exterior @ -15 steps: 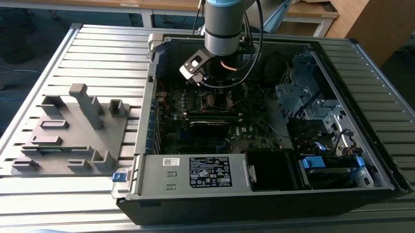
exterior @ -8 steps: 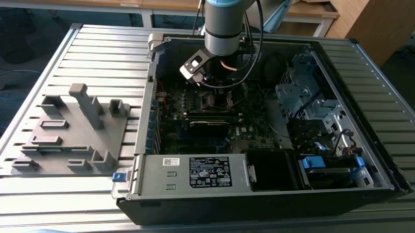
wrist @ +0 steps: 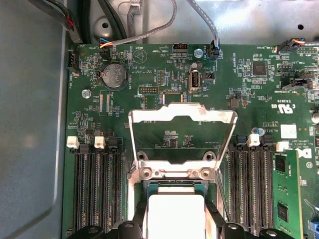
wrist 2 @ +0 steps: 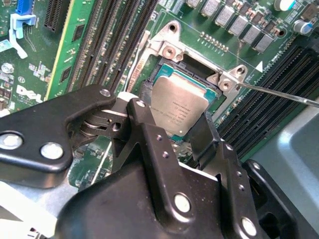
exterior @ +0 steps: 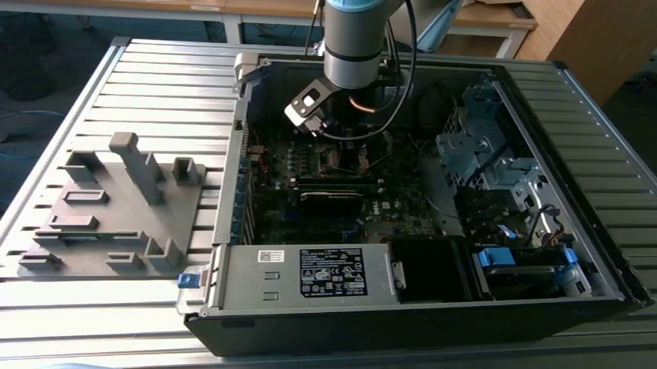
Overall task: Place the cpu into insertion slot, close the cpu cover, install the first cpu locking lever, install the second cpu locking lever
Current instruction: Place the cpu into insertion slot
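While the cover (wrist: 209,115) is standing raised on its hinge, leaving the slot (wrist 2: 192,67) uncovered, the gripper (wrist 2: 174,128) is pinching the cpu (wrist 2: 179,102) by two opposite edges. Its fingers (wrist 2: 144,124) are closed against the chip, keeping it directly over the recess. Whether the chip is already resting in the slot cannot be told.

The second wrist view is showing the grip and the slot's dark rim up close. The first wrist view is showing the raised cover's window frame beyond the chip. The exterior view is showing the arm (exterior: 355,46) reaching down into the open computer case (exterior: 411,330).
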Controlling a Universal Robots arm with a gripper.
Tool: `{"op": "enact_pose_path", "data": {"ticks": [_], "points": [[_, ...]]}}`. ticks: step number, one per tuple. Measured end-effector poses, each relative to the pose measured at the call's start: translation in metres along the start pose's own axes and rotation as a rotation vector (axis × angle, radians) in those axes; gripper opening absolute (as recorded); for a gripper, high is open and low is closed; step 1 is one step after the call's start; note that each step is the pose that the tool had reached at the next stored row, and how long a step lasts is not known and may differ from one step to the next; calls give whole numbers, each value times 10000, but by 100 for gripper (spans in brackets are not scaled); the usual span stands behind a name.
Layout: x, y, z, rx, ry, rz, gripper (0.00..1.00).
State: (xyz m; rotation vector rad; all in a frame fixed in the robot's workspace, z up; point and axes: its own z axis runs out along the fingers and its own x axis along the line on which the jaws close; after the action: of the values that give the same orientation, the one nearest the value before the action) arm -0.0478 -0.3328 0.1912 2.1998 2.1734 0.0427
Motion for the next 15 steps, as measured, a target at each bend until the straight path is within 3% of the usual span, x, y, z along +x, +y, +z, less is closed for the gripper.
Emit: {"op": "enact_pose_path", "data": {"ticks": [6,8,11,15], "points": [[4,3,8,-18,22,0,55],[2,1,6,-7,13,-1,61],[0,0,-2,1,-1,0,61],[-1,4,-78,-1,2,1,61]]}}
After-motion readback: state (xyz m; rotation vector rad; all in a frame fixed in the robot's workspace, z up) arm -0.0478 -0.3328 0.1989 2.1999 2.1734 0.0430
